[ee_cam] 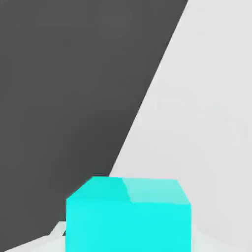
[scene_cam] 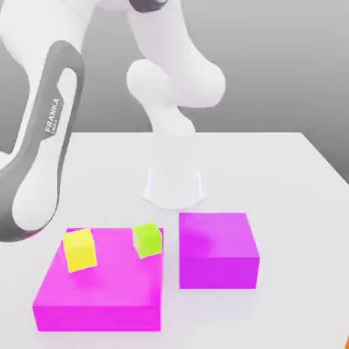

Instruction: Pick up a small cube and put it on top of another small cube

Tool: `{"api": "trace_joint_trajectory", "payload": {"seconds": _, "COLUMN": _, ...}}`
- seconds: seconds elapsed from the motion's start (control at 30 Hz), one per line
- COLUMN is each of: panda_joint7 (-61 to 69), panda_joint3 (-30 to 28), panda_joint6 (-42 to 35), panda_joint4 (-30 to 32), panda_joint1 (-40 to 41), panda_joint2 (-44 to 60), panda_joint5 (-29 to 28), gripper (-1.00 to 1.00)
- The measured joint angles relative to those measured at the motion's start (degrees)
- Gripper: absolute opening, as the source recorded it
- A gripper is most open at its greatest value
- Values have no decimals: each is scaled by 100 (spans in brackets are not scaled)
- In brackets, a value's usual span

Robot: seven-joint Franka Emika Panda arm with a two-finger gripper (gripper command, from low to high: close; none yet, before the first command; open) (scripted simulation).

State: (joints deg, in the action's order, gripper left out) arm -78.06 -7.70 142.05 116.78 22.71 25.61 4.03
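Gripper fingers closed. Small yellow cube and small green cube rest apart on a flat magenta block; a purple block sits beside it on the white table. Cyan cube lies close before the hand camera.

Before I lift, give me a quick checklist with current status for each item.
1. Cyan cube close under the hand camera: ok.
2. Gripper shut: ok.
3. Gripper actually holding the cyan cube: cannot tell.
4. Yellow cube sitting on the large magenta block: ok.
5. Green cube on the same block, apart from the yellow cube: ok.
6. Top of the smaller magenta block bare: ok.
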Motion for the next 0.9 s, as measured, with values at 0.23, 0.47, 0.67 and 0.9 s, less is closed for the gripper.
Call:
{"api": "trace_joint_trajectory", "payload": {"seconds": 0.23, "panda_joint7": -473, "panda_joint3": -154, "panda_joint6": -84, "panda_joint4": 1353, "panda_joint1": -260, "panda_joint2": -1443, "panda_joint5": -391, "gripper": -100}}
{"api": "trace_joint_trajectory", "payload": {"seconds": 0.47, "panda_joint7": -922, "panda_joint3": -137, "panda_joint6": -173, "panda_joint4": 2708, "panda_joint1": -312, "panda_joint2": -2909, "panda_joint5": -688, "gripper": -100}}
{"api": "trace_joint_trajectory", "payload": {"seconds": 0.67, "panda_joint7": -1133, "panda_joint3": -80, "panda_joint6": -92, "panda_joint4": 3781, "panda_joint1": -282, "panda_joint2": -3923, "panda_joint5": -721, "gripper": -100}}
{"api": "trace_joint_trajectory", "payload": {"seconds": 0.9, "panda_joint7": -1041, "panda_joint3": -101, "panda_joint6": 935, "panda_joint4": 4036, "panda_joint1": -312, "panda_joint2": -3146, "panda_joint5": -577, "gripper": 100}}
